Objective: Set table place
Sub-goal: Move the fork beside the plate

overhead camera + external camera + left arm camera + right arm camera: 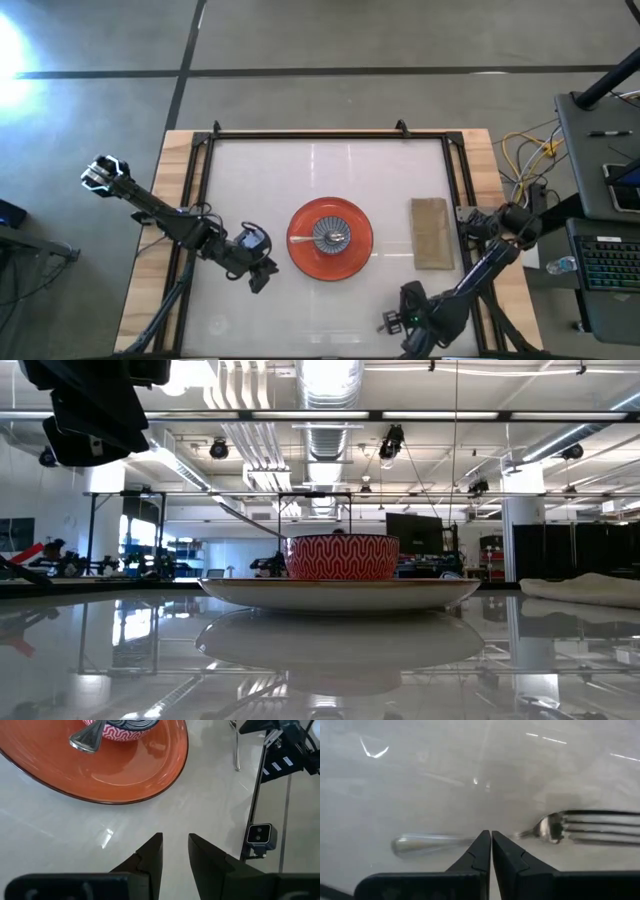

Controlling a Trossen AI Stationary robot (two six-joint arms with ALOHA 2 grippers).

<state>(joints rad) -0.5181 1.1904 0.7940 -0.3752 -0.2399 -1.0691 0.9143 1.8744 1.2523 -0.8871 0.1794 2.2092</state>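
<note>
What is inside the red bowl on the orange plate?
A spoon rests in the bowl, its handle sticking out over the plate. Whether food lies underneath the spoon cannot be seen.

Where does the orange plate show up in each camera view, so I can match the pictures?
High view: the orange plate lies at mid-table, between the two arms.
Low view: seen edge-on at centre, under the red patterned bowl.
Left wrist view: fills the upper left, beyond the left gripper.
Right wrist view: not in it; only a fork on the table.
Shared landmark: the red patterned bowl sitting on the plate.
</note>
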